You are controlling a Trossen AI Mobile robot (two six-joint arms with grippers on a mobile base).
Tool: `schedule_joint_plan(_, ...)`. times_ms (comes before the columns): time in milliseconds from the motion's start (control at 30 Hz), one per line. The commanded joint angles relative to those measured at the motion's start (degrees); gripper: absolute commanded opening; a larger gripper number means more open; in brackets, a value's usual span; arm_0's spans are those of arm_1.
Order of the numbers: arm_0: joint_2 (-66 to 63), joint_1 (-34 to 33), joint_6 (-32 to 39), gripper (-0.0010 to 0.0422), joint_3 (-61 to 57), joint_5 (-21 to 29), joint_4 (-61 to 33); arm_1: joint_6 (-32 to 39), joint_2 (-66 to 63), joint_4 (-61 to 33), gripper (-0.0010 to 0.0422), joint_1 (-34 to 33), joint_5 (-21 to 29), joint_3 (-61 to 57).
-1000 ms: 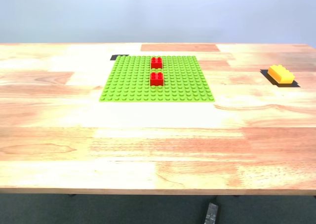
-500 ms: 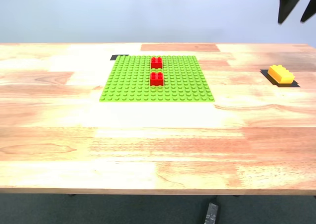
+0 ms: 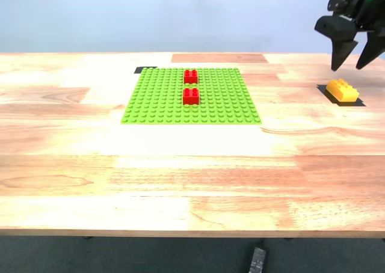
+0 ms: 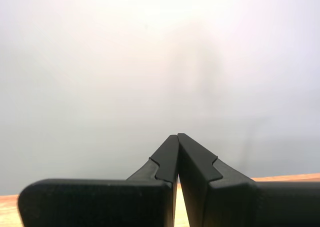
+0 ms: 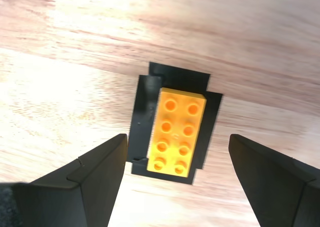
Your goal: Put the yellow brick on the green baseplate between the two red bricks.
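Hovering wide open and empty above the yellow brick (image 5: 176, 132), my second gripper (image 3: 354, 61) is lining up a pickup; next I'm lowering astride it. My first gripper (image 4: 177, 139) is pinched together, empty.

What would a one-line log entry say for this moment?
phase: reach | second gripper: open above yellow brick, not touching | first gripper: shut, idle | red bricks: on green baseplate

Even, bright light in the exterior view, with soft pale glare across the counter (image 3: 192, 183). The first wrist view is washed out and hazy. The second wrist view shows glare at upper left and slightly blurred wood grain.
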Motion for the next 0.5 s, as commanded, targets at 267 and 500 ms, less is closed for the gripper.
schedule_joint_plan(267, 0.0, 0.0, 0.0, 0.0, 0.0, -0.1, 0.0, 0.6, -0.3, 3.7, 0.0281, -0.1, 0.0, -4.7)
schedule_joint_plan(500, 0.0, 0.0, 0.0, 0.0, 0.0, -0.1, 0.1, 0.9, -0.2, 5.4, 0.0281, -0.1, -0.1, -6.7)
